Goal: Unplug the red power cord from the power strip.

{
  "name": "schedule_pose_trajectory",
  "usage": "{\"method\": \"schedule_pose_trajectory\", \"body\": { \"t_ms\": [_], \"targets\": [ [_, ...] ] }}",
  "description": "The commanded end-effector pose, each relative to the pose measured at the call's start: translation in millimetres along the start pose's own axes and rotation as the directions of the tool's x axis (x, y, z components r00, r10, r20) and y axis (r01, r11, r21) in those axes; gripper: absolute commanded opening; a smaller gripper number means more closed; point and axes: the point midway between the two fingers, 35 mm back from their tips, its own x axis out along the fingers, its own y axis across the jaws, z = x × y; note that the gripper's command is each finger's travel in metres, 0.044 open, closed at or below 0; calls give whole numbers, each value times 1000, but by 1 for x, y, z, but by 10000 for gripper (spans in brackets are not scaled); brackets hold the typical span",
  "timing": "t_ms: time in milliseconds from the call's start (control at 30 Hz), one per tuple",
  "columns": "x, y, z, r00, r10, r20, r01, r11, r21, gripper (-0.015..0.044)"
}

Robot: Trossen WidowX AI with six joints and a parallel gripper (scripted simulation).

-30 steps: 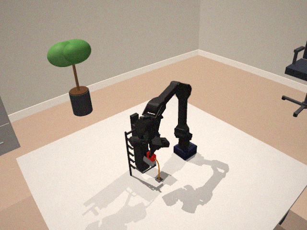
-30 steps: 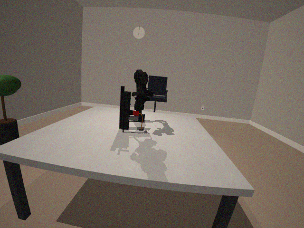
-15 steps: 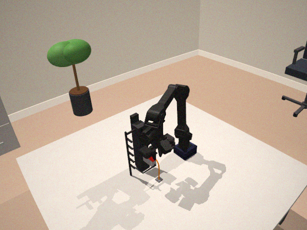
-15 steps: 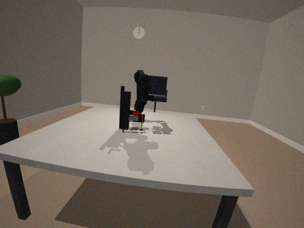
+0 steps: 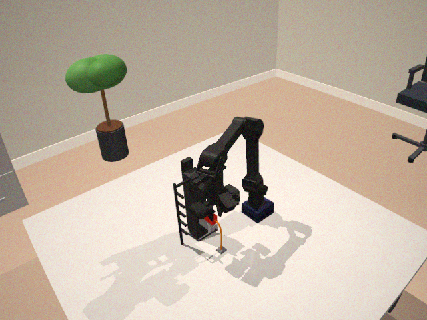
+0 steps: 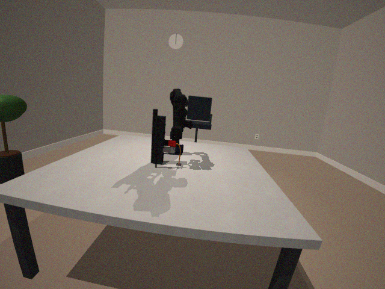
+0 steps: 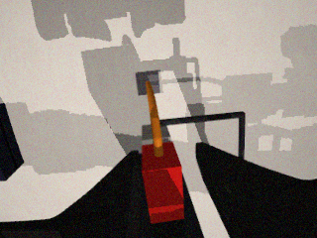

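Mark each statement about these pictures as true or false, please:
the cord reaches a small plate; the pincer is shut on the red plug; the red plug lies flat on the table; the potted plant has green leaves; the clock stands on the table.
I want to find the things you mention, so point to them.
1. The orange cord [image 5: 221, 234] [image 6: 180, 153] [image 7: 155, 119] reaches a small plate [image 5: 221, 250] [image 6: 178, 164] [image 7: 141, 85]. True.
2. The pincer [image 5: 215, 216] [image 7: 166, 154] is shut on the red plug [image 5: 209, 219] [image 6: 171, 143] [image 7: 163, 190]. False: its fingers stand apart.
3. The red plug lies flat on the table [image 5: 344, 241] [image 6: 217, 192] [image 7: 30, 198]. False: it is raised above it.
4. The potted plant [image 5: 107, 72] [image 6: 11, 108] has green leaves. True.
5. The clock [image 6: 175, 41] stands on the table. False: it hangs on the wall [image 6: 248, 77].
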Motion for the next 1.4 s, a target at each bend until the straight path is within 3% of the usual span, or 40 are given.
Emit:
{"method": "schedule_pose_trajectory", "body": {
  "t_ms": [0, 1267, 1367],
  "targets": [
    [1, 3, -7, 1000, 8, 1, -8, 1000, -3, 160],
    [13, 4, -24, 1000, 8, -1, -8, 1000, -4, 160],
    [11, 2, -24, 1000, 0, -3, 0, 1000, 2, 81]
  ]
}}
